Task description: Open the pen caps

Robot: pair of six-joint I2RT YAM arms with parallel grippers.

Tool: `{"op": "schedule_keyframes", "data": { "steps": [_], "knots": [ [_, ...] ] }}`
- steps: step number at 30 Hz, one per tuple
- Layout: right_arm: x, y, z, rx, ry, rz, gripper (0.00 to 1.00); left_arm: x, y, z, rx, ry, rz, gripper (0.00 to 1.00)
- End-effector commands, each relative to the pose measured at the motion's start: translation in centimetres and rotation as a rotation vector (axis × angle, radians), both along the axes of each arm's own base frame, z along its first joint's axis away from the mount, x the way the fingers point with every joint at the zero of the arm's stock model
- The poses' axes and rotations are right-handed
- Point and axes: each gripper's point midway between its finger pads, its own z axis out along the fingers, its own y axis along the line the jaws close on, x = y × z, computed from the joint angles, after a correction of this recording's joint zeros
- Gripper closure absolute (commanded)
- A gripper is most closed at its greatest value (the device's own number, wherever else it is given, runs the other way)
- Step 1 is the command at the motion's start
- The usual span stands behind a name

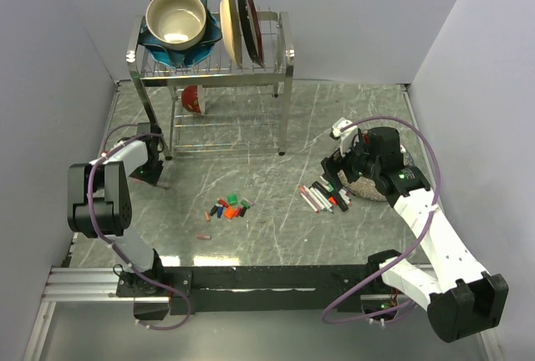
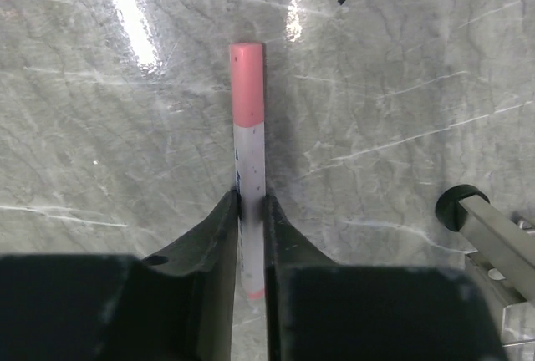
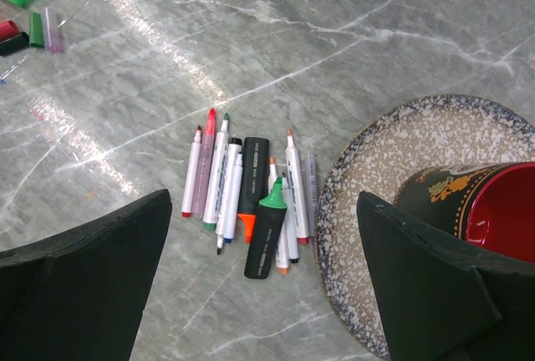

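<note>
My left gripper (image 2: 251, 206) is shut on the white barrel of a pen (image 2: 251, 160), close above the table. Its pink cap (image 2: 247, 83) is still on and sticks out past the fingertips. In the top view this gripper (image 1: 157, 177) is at the left, beside the rack's leg. My right gripper (image 3: 263, 211) is open and empty, held above a pile of uncapped pens (image 3: 251, 194), which lies right of centre in the top view (image 1: 322, 198). Several loose pen caps (image 1: 230, 208) lie mid-table, with one pink cap (image 1: 203, 235) apart. Some caps show in the right wrist view (image 3: 21, 10).
A metal dish rack (image 1: 284, 68) with bowls and plates stands at the back, a red bowl (image 1: 194, 99) under it. One rack foot (image 2: 489, 231) is right of my left gripper. A speckled plate (image 3: 384, 169) holding a red-lined cup (image 3: 489, 206) lies right of the pens.
</note>
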Motion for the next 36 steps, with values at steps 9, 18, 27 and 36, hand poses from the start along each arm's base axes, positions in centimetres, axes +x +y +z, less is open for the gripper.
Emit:
{"op": "schedule_keyframes", "data": {
  "steps": [9, 18, 27, 36],
  "knots": [
    [0.4, -0.2, 1.4, 0.03, -0.057, -0.011, 0.0, -1.5, -1.3, -1.1, -0.08, 0.006, 0.033, 0.99],
    [0.0, 0.3, 1.3, 0.047, -0.05, 0.024, 0.0, -2.9, -4.1, 4.8, -0.151, -0.395, -0.15, 0.99],
    [-1.2, 1.8, 1.7, 0.093, -0.05, 0.132, 0.0, -5.7, -15.7, 11.5, -0.495, -1.02, -0.779, 0.99],
    [-1.5, 3.6, 4.5, 0.278, -0.161, 0.128, 0.0, -12.8, -24.7, 18.3, -0.527, -1.372, -1.391, 0.99]
  ]
}}
